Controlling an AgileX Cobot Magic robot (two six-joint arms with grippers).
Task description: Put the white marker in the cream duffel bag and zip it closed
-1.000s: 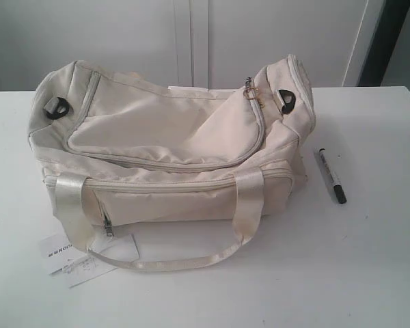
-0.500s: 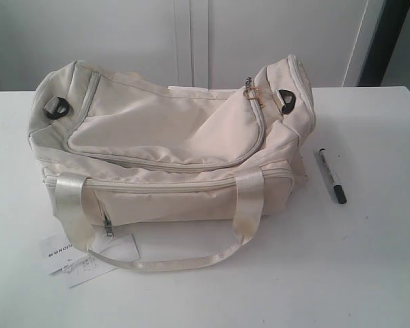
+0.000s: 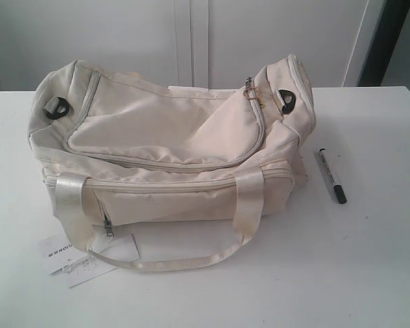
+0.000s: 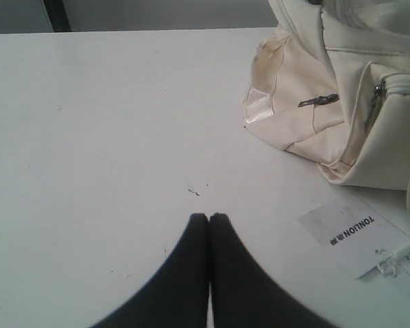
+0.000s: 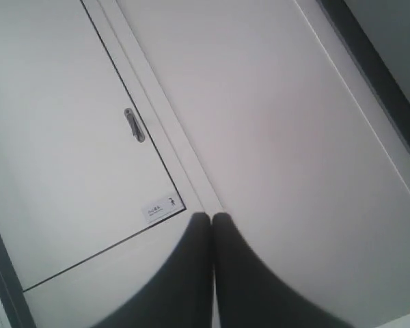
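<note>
Slim grey-white marker w/ black cap [image 3: 330, 175] lies on white table [image 3: 369, 273] just right of soft cream duffel bag [image 3: 171, 150], long axis front-to-back, so R gripper [image 5: 212, 216], tips together like L gripper [image 4: 209, 217], prob nearer.

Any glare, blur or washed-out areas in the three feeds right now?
Exterior view: even, soft light; the soft cream fabric duffel bag barely contrasts with the bright white table, and print on the slim white marker is unreadable. Left wrist view: left gripper a dark blurred silhouette, white paper tag legible. Right wrist view: right gripper likewise blurred against a white cabinet door.
</note>
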